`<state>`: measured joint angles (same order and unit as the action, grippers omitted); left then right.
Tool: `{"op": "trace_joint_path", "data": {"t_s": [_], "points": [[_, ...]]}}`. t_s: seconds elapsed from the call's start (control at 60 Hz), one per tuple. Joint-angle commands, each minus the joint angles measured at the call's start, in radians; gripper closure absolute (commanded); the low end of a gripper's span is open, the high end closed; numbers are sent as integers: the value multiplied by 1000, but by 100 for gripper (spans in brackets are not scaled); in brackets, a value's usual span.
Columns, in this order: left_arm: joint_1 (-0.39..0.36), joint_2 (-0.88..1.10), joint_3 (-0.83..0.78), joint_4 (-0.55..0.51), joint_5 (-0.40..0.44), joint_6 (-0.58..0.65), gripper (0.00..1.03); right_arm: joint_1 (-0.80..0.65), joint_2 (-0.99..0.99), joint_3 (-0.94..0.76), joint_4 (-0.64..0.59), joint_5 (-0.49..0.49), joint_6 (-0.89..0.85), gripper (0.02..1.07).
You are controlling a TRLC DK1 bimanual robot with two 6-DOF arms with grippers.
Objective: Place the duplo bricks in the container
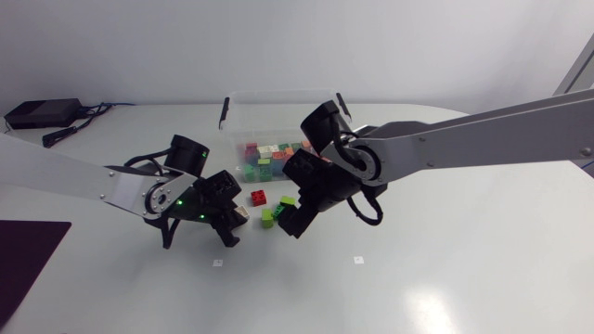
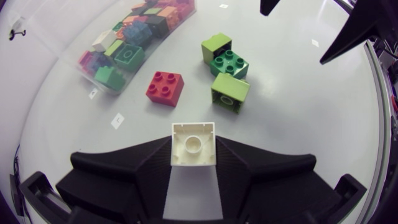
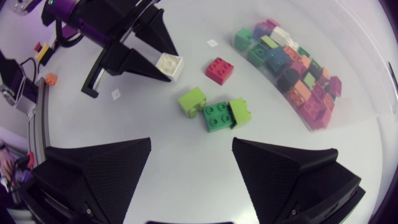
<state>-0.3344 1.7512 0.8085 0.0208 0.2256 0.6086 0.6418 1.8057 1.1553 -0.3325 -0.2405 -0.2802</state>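
My left gripper [image 1: 234,221] is shut on a white duplo brick [image 2: 193,144], held between both fingers [image 2: 239,163] with its hollow underside towards the wrist camera. Ahead of it on the table lie a red brick [image 2: 165,88] and a cluster of three green bricks: a light green one [image 2: 216,45], a dark green one [image 2: 229,63] and another light green one [image 2: 230,93]. My right gripper [image 3: 191,149] hangs open above this cluster [image 3: 216,116], nothing between its fingers. The clear container [image 1: 278,95], holding several coloured bricks, stands just behind.
A black box with cables [image 1: 42,113] sits at the table's far left. A dark mat [image 1: 23,260] lies at the front left edge. Small white markers [image 1: 217,263] dot the table in front of the arms.
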Motion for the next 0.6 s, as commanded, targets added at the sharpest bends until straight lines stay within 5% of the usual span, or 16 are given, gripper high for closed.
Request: {"op": "trace_joint_path", "data": {"t_s": [0.0, 0.583], "points": [[18, -61, -35, -16, -6, 29, 90, 2, 50, 53, 9, -16, -136, 12], [146, -394, 23, -239, 35, 42, 90, 42, 313, 368, -218, -3, -447, 12]]}}
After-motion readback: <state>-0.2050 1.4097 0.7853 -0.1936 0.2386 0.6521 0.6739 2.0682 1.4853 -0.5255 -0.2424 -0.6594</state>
